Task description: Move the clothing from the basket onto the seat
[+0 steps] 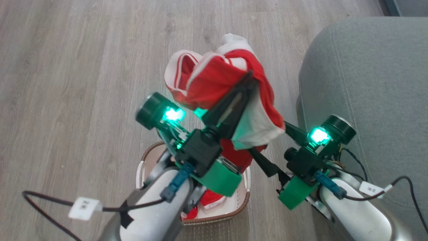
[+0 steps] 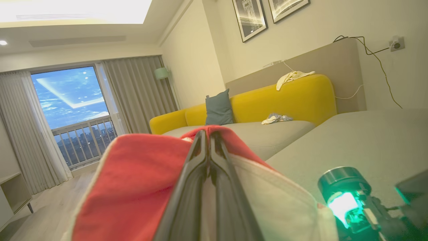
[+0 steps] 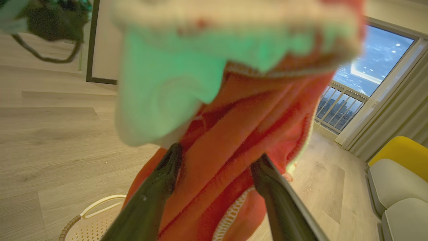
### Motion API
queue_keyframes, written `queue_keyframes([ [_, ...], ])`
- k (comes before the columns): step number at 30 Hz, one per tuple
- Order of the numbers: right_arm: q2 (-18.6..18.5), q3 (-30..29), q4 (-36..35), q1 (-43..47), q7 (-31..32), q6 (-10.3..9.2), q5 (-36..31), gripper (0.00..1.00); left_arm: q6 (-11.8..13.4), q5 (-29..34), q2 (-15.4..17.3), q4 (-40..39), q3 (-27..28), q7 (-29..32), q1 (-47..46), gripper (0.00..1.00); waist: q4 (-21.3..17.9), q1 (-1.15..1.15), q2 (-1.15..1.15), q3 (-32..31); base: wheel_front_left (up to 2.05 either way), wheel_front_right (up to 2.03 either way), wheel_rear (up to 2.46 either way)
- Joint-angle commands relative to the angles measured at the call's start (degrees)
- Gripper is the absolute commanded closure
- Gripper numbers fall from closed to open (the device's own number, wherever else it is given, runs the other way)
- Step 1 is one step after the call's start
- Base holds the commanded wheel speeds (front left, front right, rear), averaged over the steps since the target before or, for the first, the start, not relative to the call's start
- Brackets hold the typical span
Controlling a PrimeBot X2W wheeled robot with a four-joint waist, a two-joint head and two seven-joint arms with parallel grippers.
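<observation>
**Garment up, above basket**

I see the grey-green upholstered seat (image 1: pixel 367 83) at right, with a rounded corner. Soft red-white clothing (image 1: pixel 214 83) hangs bunched over the perforated cream basket (image 1: pixel 246 198) with its braided rim. The left gripper (image 1: pixel 249 78) fingers clamp it; the right gripper (image 3: pixel 217 152) fingers are spread wide, close to the fabric.

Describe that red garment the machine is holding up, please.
The red garment is soft fabric with white panels and white stripe trim. It hangs bunched in the air above the basket, pinched by the left gripper's shut fingers. Its lower folds droop between the right gripper's open fingers.
</observation>
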Motion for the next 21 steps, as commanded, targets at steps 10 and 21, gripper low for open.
queue_keyframes([
  [10,4.0,-1.3,1.3,-3.7,-0.4,-0.01,-3.0,0.00,-0.1,-1.6,-0.1,0.0,-3.4,-0.3,-3.4,1.00,0.6,0.00,0.00,-0.2,0.00,0.00,0.00],
  [21,7.5,-5.3,2.4,-3.0,-0.4,-0.01,0.0,1.00,0.3,-2.4,-0.1,1.1,-3.8,-0.3,-2.9,1.00,2.0,0.00,0.00,0.0,0.00,0.00,0.00],
])
